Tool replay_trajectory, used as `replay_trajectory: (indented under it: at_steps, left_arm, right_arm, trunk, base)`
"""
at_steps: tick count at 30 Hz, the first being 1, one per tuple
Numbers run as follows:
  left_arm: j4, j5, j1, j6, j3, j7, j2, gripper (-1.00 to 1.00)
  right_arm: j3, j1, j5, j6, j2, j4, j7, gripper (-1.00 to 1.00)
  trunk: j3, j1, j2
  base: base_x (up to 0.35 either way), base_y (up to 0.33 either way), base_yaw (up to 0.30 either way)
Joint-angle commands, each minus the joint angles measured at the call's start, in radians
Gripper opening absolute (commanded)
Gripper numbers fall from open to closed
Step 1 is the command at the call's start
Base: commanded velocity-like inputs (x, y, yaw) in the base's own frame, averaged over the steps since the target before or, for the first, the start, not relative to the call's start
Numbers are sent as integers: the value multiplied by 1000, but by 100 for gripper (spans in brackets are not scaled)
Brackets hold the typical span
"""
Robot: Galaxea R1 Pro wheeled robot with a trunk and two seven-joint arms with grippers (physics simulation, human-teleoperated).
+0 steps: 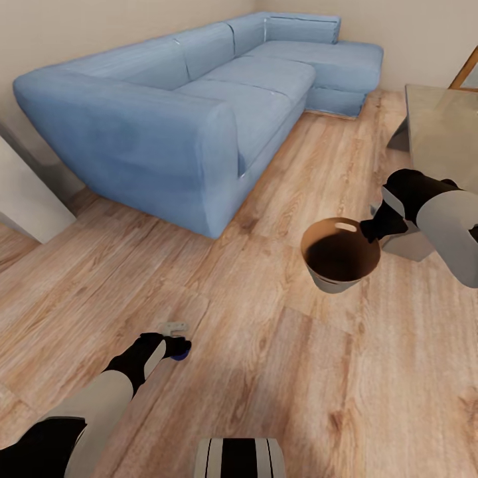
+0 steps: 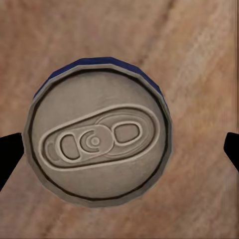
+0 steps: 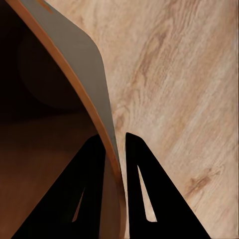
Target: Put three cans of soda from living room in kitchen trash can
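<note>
A dark blue can of soda [image 1: 181, 352] stands upright on the wood floor in front of the robot, to the left. In the left wrist view its grey metal top [image 2: 99, 137] faces the camera. My left gripper [image 1: 176, 345] hangs right over the can, open, with one fingertip [image 2: 9, 154] on each side and clear of it. My right gripper [image 1: 368, 229] is shut on the rim of the tash can [image 1: 332, 284], holding it above the floor; its fingers [image 3: 144, 174] pinch the grey-and-tan wall [image 3: 79, 55]. The bin's inside is dark, and I cannot tell what it holds.
A blue corner sofa [image 1: 199, 99] runs along the far wall. A grey low table [image 1: 441, 133] stands at the right, behind my right arm. A pale wall corner [image 1: 26, 199] juts in at the left. Wood plank floor [image 1: 279, 372] spreads between them.
</note>
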Motion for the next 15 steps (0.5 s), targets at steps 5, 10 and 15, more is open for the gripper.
replay_trajectory:
  at_steps: [5,10,15]
  left_arm:
    - [0,0,0,-1,0,0,0,100]
    - [-1,1,0,-2,0,0,1,100]
    - [0,1,0,-2,0,0,1,100]
  right_arm:
    - [-12,0,-20,2,0,0,6,-100]
    - [-11,0,-20,2,1,0,6,-100]
    - [-10,0,-20,2,1,0,6,-100]
  trunk:
    - [0,0,0]
    - [0,0,0]
    - [0,0,0]
  base:
    - [0,-29,0]
    - [0,-5,0]
    - [54,41,0]
